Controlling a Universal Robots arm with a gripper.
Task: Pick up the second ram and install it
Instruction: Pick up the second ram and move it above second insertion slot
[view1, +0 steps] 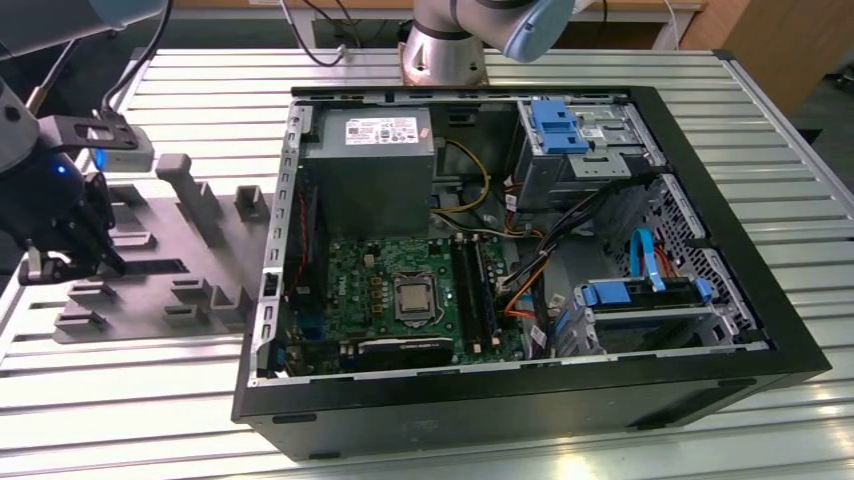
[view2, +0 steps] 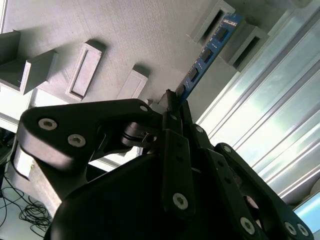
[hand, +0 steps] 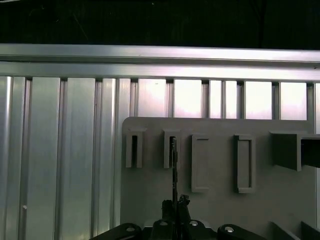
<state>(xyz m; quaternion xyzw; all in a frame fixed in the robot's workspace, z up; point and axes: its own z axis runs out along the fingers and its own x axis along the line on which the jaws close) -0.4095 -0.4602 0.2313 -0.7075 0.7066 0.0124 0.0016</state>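
**Exterior view.** The hand is positioned at the exterior view's left, above the grey holding fixture on the slatted aluminium worktop. The open computer case stands to the exterior view's right of the fixture. Inside it lies the green motherboard with its long black memory slots. The hand is well apart from these slots.

**Second wrist view.** The hand is closed on the near end of the second ram, a blue board carrying a row of black chips. The board extends away from the fingertips over the fixture. Its far end lies between two raised holders near the fixture's edge, beside the worktop.

**First wrist view.** The second ram appears edge-on as a thin dark line, clamped in the hand. Its far end lines up with a holder slot on the fixture. Whether the board is seated in that holder or raised clear of it cannot be determined. The worktop extends beyond the fixture.
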